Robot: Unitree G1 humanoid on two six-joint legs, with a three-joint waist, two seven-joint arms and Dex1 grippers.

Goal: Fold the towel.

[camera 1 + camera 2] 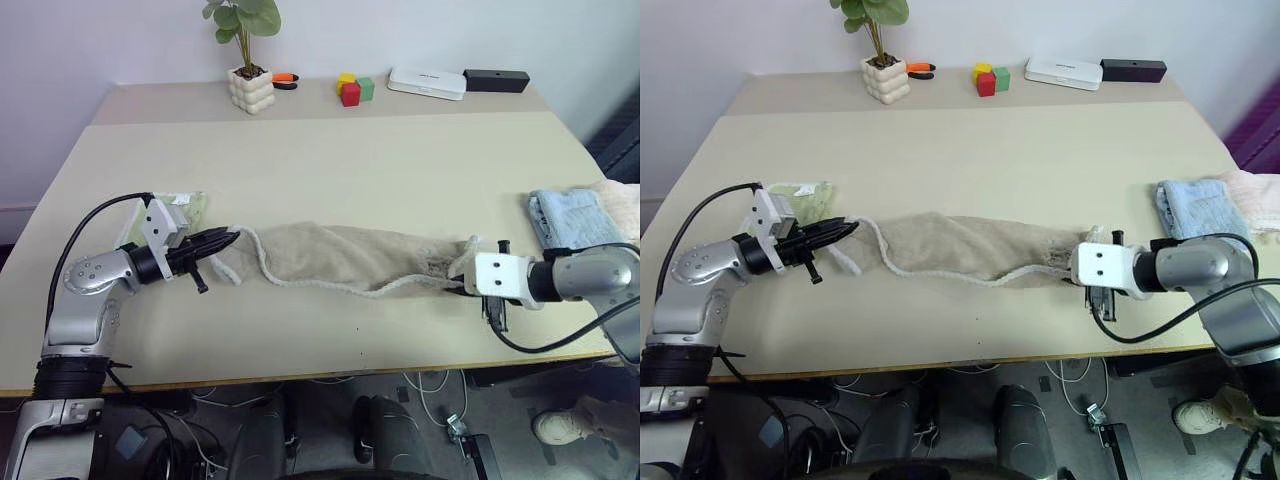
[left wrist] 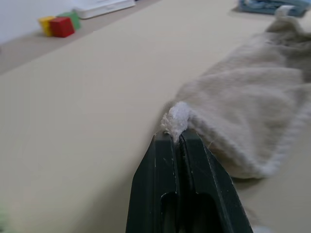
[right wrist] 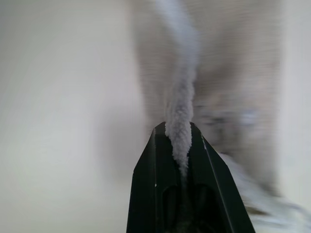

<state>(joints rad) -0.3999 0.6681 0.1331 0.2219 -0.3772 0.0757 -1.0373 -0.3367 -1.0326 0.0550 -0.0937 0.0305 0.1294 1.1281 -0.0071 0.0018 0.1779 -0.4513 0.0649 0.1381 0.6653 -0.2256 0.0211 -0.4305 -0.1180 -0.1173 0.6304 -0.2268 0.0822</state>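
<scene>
The beige towel [image 1: 345, 258] lies bunched into a long strip across the front of the table, its whitish corded edging trailing along the near side. My left gripper [image 1: 232, 238] is shut on the towel's left corner; the left wrist view shows a tuft of cloth [image 2: 177, 119] pinched between the black fingers [image 2: 160, 174]. My right gripper [image 1: 462, 281] is shut on the right end, with the corded edge [image 3: 179, 126] running between its fingers [image 3: 146, 189]. A small dark mark shows near that right end.
A green folded towel [image 1: 178, 212] lies behind my left hand. A light blue folded towel [image 1: 572, 217] and a pale pink cloth [image 1: 622, 205] lie at the right edge. At the back stand a potted plant [image 1: 248, 60], coloured blocks [image 1: 352, 89], a white box [image 1: 428, 82] and a black box [image 1: 496, 80].
</scene>
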